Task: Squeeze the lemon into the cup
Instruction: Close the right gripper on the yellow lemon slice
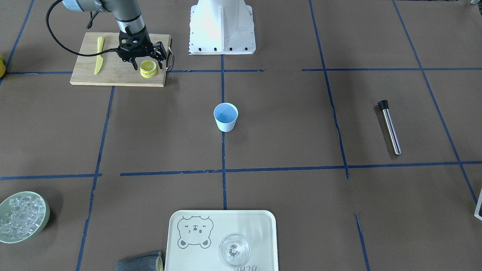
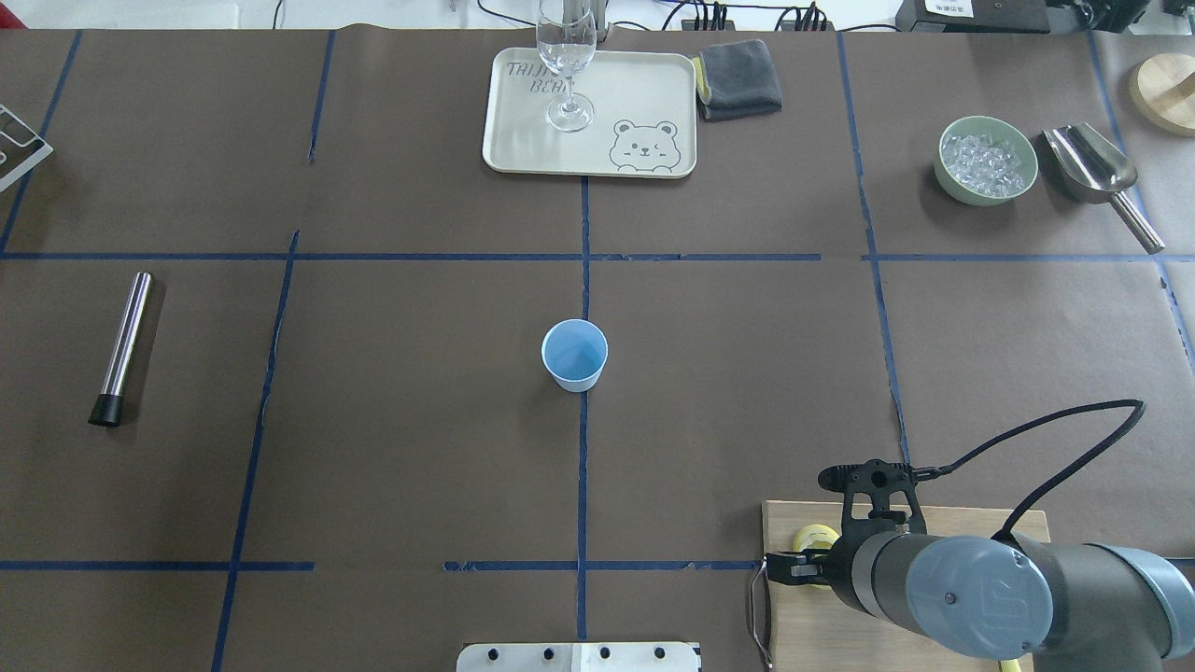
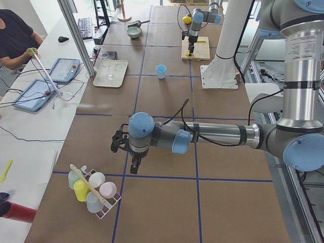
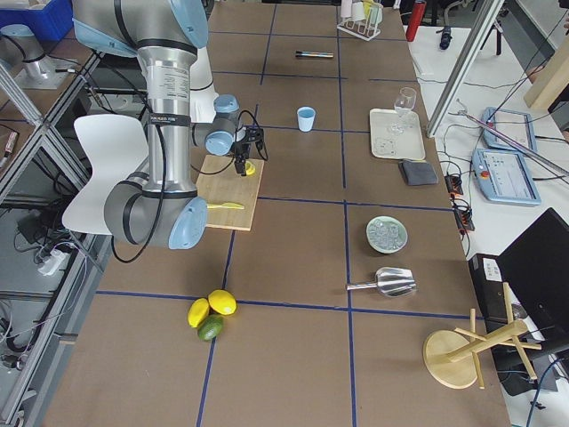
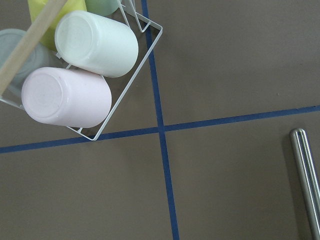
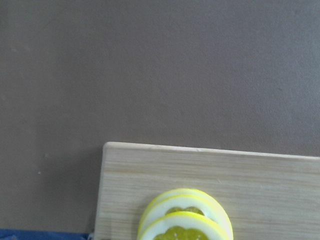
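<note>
Tray [image 2: 523,140]: 2 lines of grey lettering are printed beside a drawn bear face [image 2: 642,147].
Upper line: "TAIJ" is read, the rest hidden by the glass [image 2: 567,47].
Lower line: cannot be clearly read.
Near arm's label [image 3: 302,50]: too small to be read.

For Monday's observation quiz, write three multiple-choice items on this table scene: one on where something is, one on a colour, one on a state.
1. The lemon slices lie on: A the bear tray; B the wooden cutting board; C the bowl of ice.
2. The cup is: A red; B light blue; C green.
3. The right tool is: A open; B shut on the knife; C shut on the cup.
Answers: 1 B, the slices sit stacked on the board. 2 B, its walls are pale blue. 3 A, its fingers stand apart, either side of the slices.
</note>
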Tool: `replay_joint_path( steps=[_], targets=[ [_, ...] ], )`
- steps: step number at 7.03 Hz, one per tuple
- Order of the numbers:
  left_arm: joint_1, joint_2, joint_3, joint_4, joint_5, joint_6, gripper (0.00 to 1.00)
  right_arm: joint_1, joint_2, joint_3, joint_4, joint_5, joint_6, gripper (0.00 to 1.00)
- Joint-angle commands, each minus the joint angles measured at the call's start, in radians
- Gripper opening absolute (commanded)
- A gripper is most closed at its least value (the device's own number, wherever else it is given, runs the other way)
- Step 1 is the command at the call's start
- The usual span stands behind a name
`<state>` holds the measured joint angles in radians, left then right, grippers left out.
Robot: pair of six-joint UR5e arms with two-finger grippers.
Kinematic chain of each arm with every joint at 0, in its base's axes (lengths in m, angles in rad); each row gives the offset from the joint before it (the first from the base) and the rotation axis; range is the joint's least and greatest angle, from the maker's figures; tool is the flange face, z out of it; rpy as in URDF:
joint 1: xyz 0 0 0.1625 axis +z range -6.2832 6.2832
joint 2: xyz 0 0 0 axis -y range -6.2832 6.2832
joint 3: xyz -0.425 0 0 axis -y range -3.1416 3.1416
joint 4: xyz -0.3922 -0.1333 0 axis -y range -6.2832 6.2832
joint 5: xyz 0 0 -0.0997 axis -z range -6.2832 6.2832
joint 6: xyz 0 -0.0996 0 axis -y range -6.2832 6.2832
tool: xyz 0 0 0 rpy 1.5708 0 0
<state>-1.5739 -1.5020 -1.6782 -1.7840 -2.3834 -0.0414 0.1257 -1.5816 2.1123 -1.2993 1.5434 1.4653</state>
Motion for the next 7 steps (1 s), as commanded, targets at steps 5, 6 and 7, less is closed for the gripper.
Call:
replay_joint_path(
  steps=[5,6,7],
  targets=[
    [0.0,0.0,-0.002,0.002,0.0,0.0,1.0,0.003,-0.006,0.002,0.0,0.003,0.003,0.81],
    [0.0,0.0,-0.002,0.002,0.0,0.0,1.0,0.003,-0.006,0.002,0.0,0.003,0.003,0.81],
    [0.0,0.0,-0.002,0.002,0.0,0.0,1.0,0.003,-0.005,0.002,0.0,0.003,0.004,0.8]
  ],
)
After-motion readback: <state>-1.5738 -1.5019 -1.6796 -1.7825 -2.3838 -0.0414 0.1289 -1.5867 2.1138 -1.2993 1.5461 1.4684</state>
